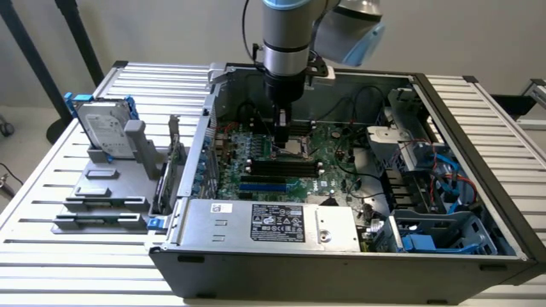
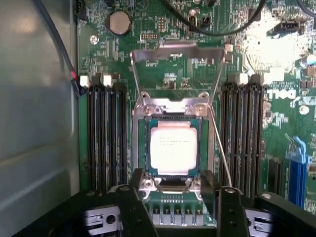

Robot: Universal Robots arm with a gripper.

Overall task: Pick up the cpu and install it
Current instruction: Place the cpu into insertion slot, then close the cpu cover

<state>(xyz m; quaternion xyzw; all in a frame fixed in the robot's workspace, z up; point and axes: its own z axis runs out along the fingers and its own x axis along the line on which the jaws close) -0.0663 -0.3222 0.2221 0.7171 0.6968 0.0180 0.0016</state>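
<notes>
Looking down from the wrist past the gripper point(image 2: 177, 186), seeing its two black fingers point(image 2: 132, 207) cut off at the edge of the view. Spread wide apart, pinching nothing, not touching the cpu point(image 2: 174, 150). Cannot read the tiny print on that cpu; too faint. Cannot make out part of the green board point(image 2: 98, 54) either, washed white by glare.

Lying flat in the dark socket point(image 2: 139, 148), shiny grey top facing up. Sitting between two rows of black memory slots point(image 2: 106, 143), edges lined up with them. Nearly square, so hard to pick a long side; maybe a bit longer along the slots. Can see a thin metal flap point(image 2: 175, 54) standing open just past the socket.

Seen from outside, hanging straight down into the open computer case point(image 1: 341, 268) near 12 o'clock, with the arm point(image 1: 283, 38) hiding some of the board. Hard to spot the cpu there, tucked under the fingers. Can see a silver hard drive point(image 1: 104, 131) with blue brackets standing upright on the slatted table point(image 1: 43, 256), at 9 o'clock from the case. Can see a grey power box point(image 1: 265, 224) with a label at 6 o'clock inside the case.
</notes>
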